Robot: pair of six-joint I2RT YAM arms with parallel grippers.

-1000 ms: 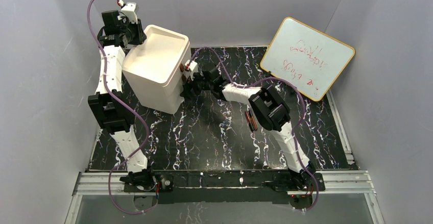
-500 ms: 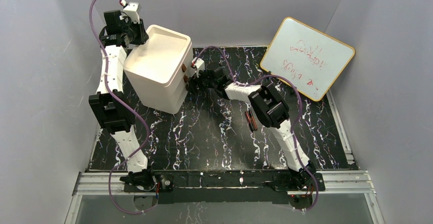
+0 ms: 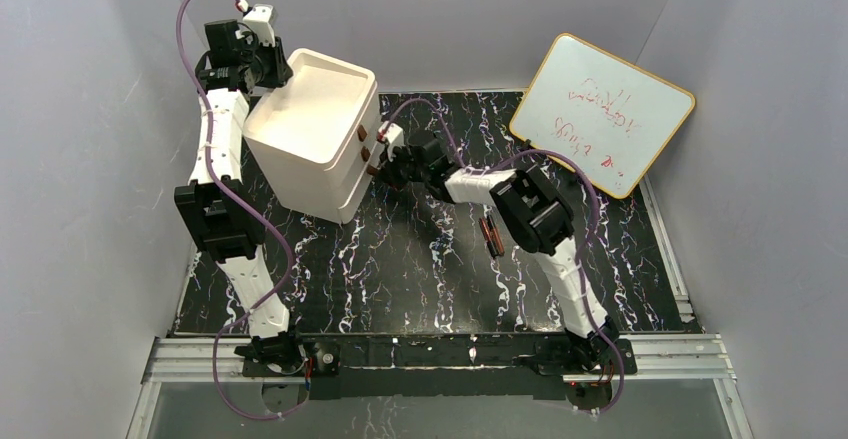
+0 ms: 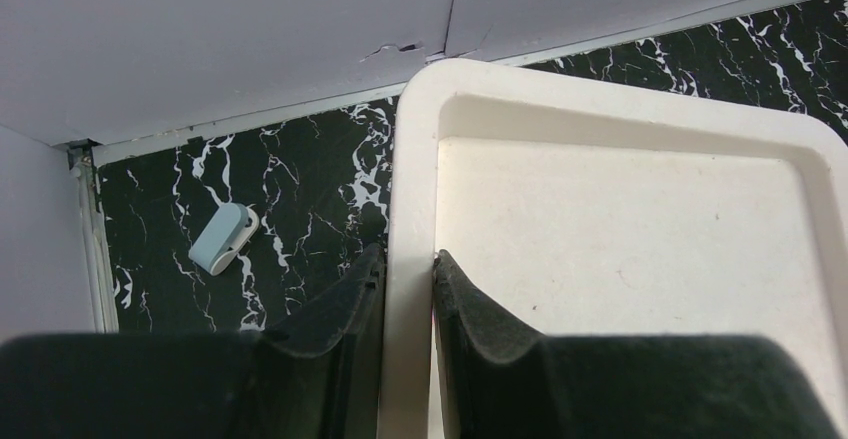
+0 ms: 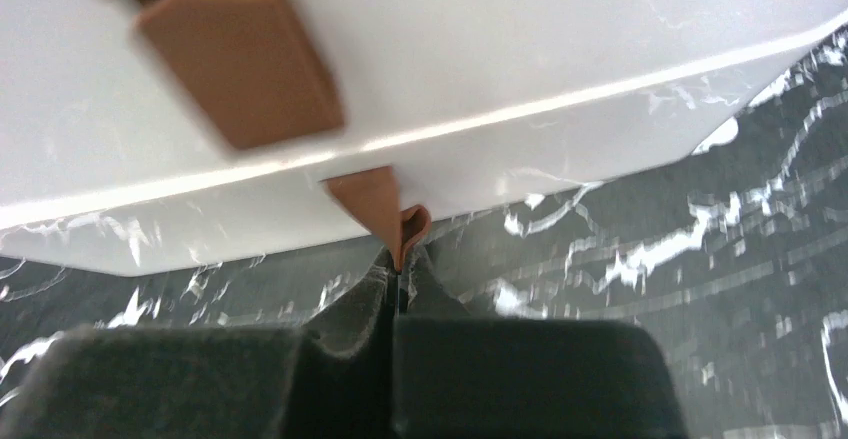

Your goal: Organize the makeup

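Observation:
The cream three-drawer box (image 3: 310, 124) stands at the back left of the black marble mat. My left gripper (image 3: 270, 74) is shut on the box's top rim (image 4: 410, 159), one finger outside the wall and one inside; in the left wrist view the left gripper (image 4: 408, 269) pinches that rim. My right gripper (image 3: 385, 171) is at the drawer fronts. In the right wrist view the right gripper (image 5: 402, 264) is shut on the lowest brown knob (image 5: 385, 204), below another knob (image 5: 240, 54). Thin red-brown makeup sticks (image 3: 490, 234) lie on the mat, beside my right arm. Other makeup is hidden.
A yellow-framed whiteboard (image 3: 602, 111) leans at the back right. A small pale blue and white piece (image 4: 222, 239) lies on the mat to the left of the box, near the back wall. Grey walls enclose the mat on three sides.
My right gripper was open and has shut on the lowest knob, drawing slightly right. The box and my left gripper on its rim shifted a little to the right.

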